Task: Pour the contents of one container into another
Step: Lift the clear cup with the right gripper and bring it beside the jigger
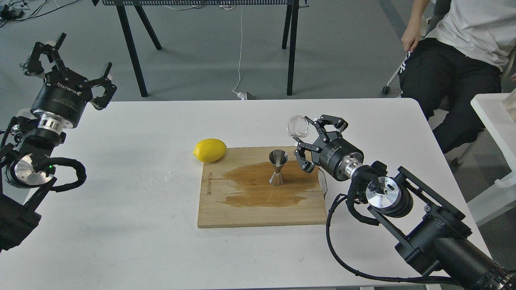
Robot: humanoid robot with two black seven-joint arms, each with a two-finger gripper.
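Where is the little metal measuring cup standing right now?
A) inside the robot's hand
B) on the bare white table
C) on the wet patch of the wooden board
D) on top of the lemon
C: the jigger stands upright on the dark wet stain in the middle of the board.

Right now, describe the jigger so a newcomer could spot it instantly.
Find the wooden cutting board in the middle of the white table. On its dark wet patch stands the jigger, upright: shiny steel, hourglass-shaped, unlike the yellow lemon or the clear glass cup.
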